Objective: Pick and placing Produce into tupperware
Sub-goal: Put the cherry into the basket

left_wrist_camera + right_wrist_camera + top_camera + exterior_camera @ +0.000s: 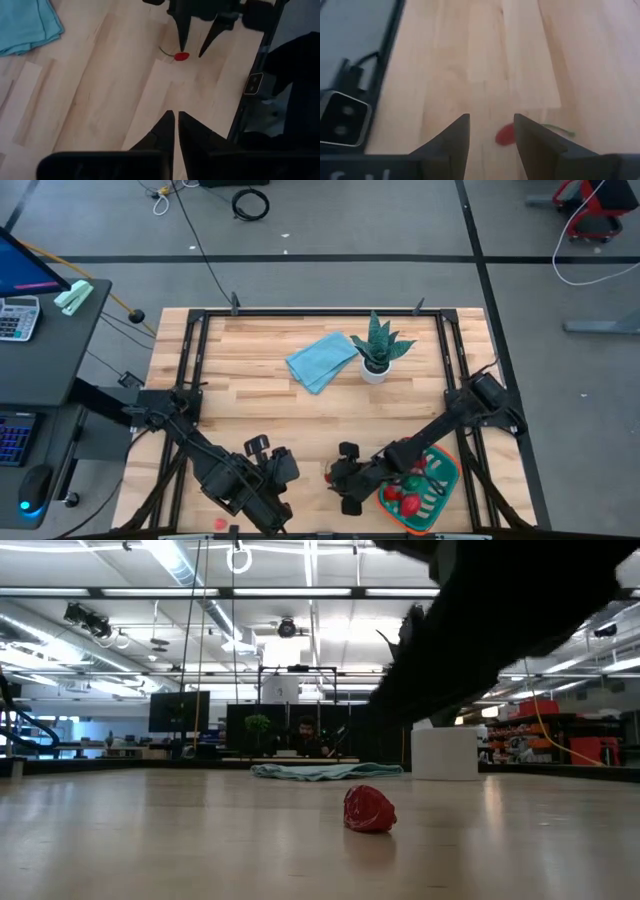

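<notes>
Tupperware (445, 480): teal, rounded, ribbed, at table's near right corner; inside, red and green produce, exact count unclear. One small red piece (181, 56) with thin green stem lies on bare wood just left of tupperware, glossy, roundish. Right gripper (491, 131) hovers over this piece, fingers apart, nothing grasped. Left gripper (175, 127) farther left of tupperware, fingers pressed together, empty. Beyond tupperware: one blue cloth (322, 360), one potted plant (377, 350).
</notes>
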